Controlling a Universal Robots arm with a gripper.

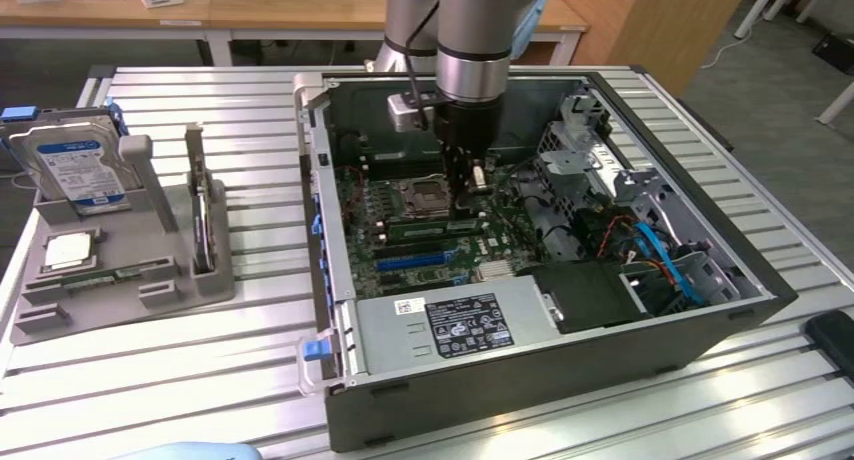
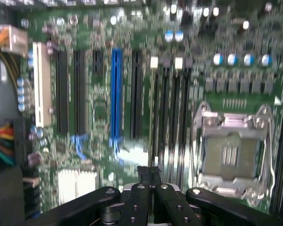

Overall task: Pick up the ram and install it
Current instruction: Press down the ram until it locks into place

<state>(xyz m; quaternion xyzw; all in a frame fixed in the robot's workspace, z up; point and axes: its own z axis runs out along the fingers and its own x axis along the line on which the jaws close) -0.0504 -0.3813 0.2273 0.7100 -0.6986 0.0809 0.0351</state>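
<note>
Firstly, gripper state: the gripper [image 2: 148, 170] has its two dark fingers pressed together, tips meeting with no gap between them; whether anything thin sits between them cannot be told.
Gripper position: the gripper [image 1: 477, 180] points straight down inside the open computer case [image 1: 694, 325], low over the motherboard [image 1: 400, 242].
Nearest below: in the wrist view the closed tips hang above the row of long black memory slots [image 2: 172, 117], between the blue expansion slot [image 2: 116, 94] and the processor socket [image 2: 231, 150].
Socket: the processor socket [image 1: 414, 195] lies just beside the gripper, on the exterior view's left of it, with its metal frame shut down flat.
Wrist and arm pose: the silver-grey wrist section [image 1: 474, 50] stands upright directly above the gripper, so the last links form a vertical column dropping in from the top of the exterior view; a small light-coloured camera block [image 1: 407, 112] sits on the column's side, towards the exterior view's left.
Ram: a thin green strip, the ram [image 1: 118, 274], lies flat in a front groove of the grey parts holder [image 1: 187, 285], well apart from the gripper, outside the case on the exterior view's left.
Holder contents: a blue-labelled hard drive [image 1: 78, 165] stands upright at the back, a silver square processor chip [image 1: 67, 250] lies just behind the ram, and a thin dark card [image 1: 200, 220] stands on edge on the side nearest the case.
Case interior: a power supply with a black label [image 1: 461, 325] fills the near corner, and blue cables [image 1: 661, 255] run on the exterior view's right.
Support: case and holder both rest on a slatted metal table [image 1: 174, 380].
</note>
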